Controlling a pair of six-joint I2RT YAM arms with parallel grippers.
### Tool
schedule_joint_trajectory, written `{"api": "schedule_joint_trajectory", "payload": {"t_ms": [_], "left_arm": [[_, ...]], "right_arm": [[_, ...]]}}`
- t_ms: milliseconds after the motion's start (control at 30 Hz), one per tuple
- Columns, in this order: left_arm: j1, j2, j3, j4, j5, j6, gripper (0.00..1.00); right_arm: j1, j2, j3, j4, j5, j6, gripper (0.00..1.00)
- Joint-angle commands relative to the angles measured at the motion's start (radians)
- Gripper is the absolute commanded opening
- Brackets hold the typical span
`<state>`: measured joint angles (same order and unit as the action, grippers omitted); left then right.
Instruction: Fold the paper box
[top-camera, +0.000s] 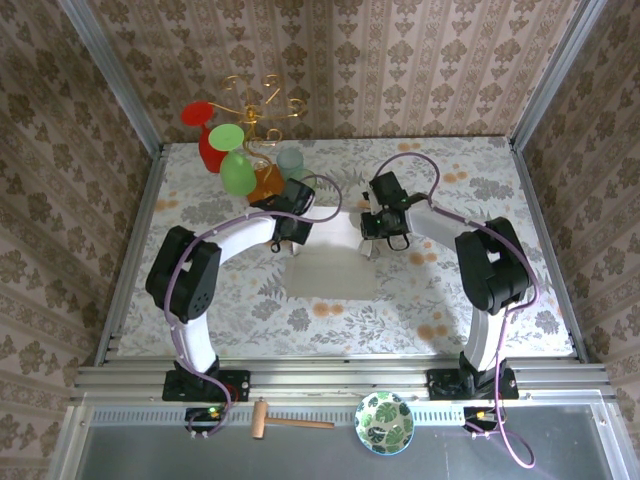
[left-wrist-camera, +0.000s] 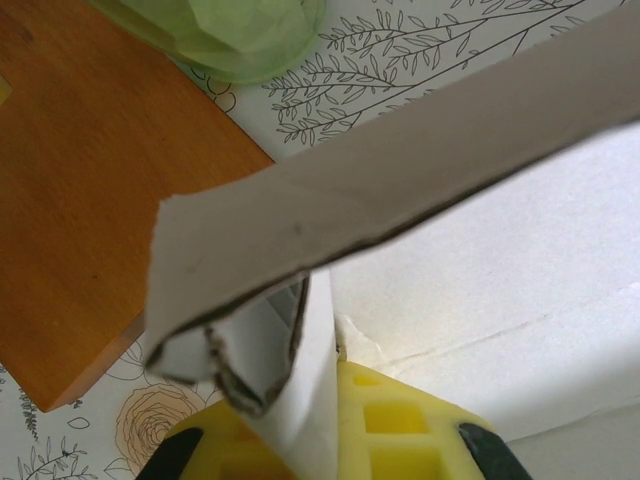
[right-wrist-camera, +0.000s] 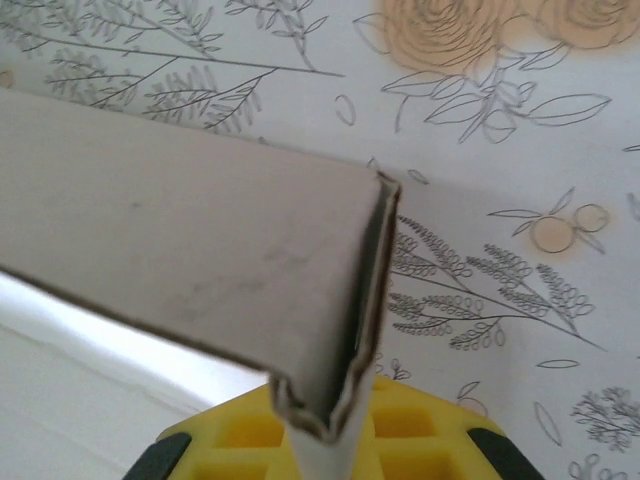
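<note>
Paper box (top-camera: 330, 275) far wall left-right (raised); left pincer (top-camera: 297, 238), right pincer (top-camera: 371, 240) clamp ends.

Wht/blk arms (top-camera: 245, 235), purple cables (top-camera: 410, 156)

Bare tabletop (top-camera: 480, 300) runs down the right side of the top view and across its lower left, wide enough for a pass. The upper left centre is crowded: a golden stand (top-camera: 262, 100) and a cluster of coloured cups (top-camera: 237, 172) sit just beside the left gripper (top-camera: 290, 225). In the left wrist view, a wooden board (left-wrist-camera: 90, 180) and a green cup (left-wrist-camera: 240, 35) block the upper left. The paper box (top-camera: 330, 262) occupies the centre. Papered walls (top-camera: 350, 60) close three sides.
</note>
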<state>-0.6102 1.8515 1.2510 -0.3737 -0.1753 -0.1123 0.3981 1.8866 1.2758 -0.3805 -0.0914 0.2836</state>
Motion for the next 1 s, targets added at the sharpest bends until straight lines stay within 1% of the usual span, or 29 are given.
{"api": "schedule_joint_trajectory", "payload": {"t_ms": [0, 200, 433, 633, 733, 967], "left_arm": [[-0.015, 0.041, 0.008, -0.052, -0.020, -0.010, 0.00], [-0.026, 0.049, 0.017, -0.066, -0.039, -0.024, 0.00], [-0.035, 0.064, 0.037, -0.095, -0.063, -0.044, 0.00], [-0.042, 0.071, 0.047, -0.114, -0.085, -0.064, 0.00], [-0.042, 0.071, 0.045, -0.116, -0.090, -0.069, 0.00], [-0.043, 0.069, 0.047, -0.120, -0.089, -0.082, 0.00]], "right_arm": [[0.010, 0.037, 0.033, -0.095, 0.156, 0.035, 0.09], [0.035, 0.059, 0.079, -0.179, 0.260, 0.084, 0.07], [0.075, 0.110, 0.163, -0.301, 0.391, 0.159, 0.00], [0.111, 0.135, 0.213, -0.390, 0.503, 0.227, 0.00], [0.120, 0.145, 0.230, -0.420, 0.538, 0.245, 0.00], [0.143, 0.137, 0.224, -0.433, 0.606, 0.259, 0.00]]}}
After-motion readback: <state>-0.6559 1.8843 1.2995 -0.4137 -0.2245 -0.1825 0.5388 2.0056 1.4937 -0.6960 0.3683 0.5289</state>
